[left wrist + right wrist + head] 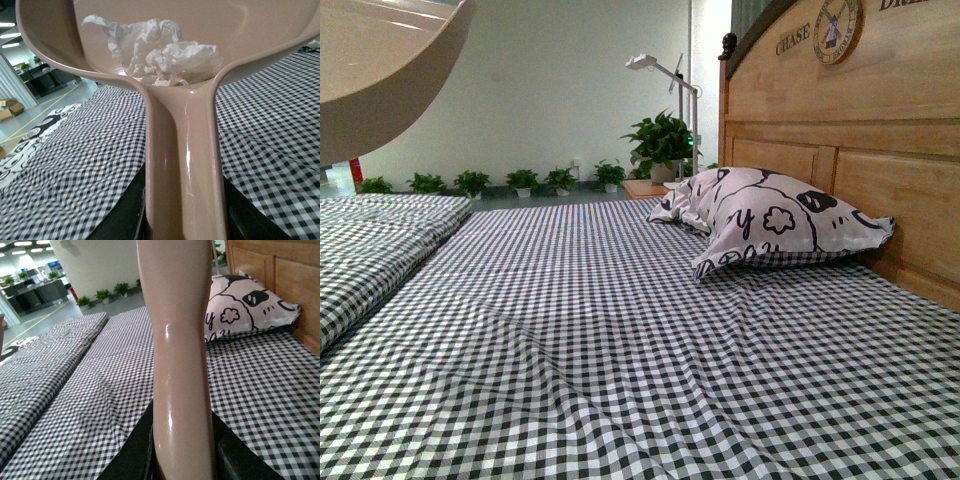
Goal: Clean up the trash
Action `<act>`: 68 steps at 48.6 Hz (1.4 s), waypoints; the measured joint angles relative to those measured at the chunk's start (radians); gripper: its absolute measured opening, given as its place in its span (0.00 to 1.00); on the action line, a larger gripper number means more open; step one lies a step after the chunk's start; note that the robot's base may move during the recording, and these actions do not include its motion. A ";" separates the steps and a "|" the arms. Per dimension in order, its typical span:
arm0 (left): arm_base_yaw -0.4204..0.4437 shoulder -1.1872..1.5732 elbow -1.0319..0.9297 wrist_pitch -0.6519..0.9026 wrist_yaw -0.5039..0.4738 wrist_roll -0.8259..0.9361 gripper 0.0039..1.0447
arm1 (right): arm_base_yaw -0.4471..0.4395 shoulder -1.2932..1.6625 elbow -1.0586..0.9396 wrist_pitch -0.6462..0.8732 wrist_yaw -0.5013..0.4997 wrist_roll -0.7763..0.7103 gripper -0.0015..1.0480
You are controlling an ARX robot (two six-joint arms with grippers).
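1. Pink plastic is filling the left wrist view: the dustpan (pixel 200 60) is being carried by its long handle (pixel 182 165), which is running straight out from the left gripper (pixel 182 220), whose dark jaws are closing on either side of the handle's base.
2. Sitting inside the pan, the trash (pixel 160 52), a crumpled wad of white tissue, is resting against the back wall just where the handle joins the scoop, so it is lying directly ahead of the left gripper along the handle's axis.
3. Showing in the front view's upper left corner, the pan's underside (pixel 380 80) is hanging raised above the checked bedsheet (pixel 620 340), well clear of it.
4. Gripping a second pale pink handle (pixel 180 365), the right gripper (pixel 180 465) is clamping its dark jaws around the base; the handle's far end is running out of the picture, so what tool it belongs to I cannot tell.
5. Judging from this, the pickup seems done and the carry-off is in hand; the left arm is the one that matters, and keeping the pan level is looking essential, since tipping forward would be rolling the wad toward the open lip.
6. Lying at the right, the pillow (pixel 770 220) and wooden headboard (pixel 860 130) are closing that side, while the left side is offering open room toward the floor.
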 joint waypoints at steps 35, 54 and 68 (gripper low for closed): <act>-0.099 -0.364 -0.154 -0.164 -0.158 -0.203 0.24 | 0.101 -0.152 -0.016 -0.095 0.212 -0.026 0.19; -0.098 -0.364 -0.154 -0.164 -0.156 -0.208 0.24 | 0.102 -0.151 -0.016 -0.095 0.216 -0.028 0.19; -0.098 -0.364 -0.154 -0.164 -0.156 -0.208 0.24 | 0.102 -0.151 -0.016 -0.095 0.216 -0.028 0.19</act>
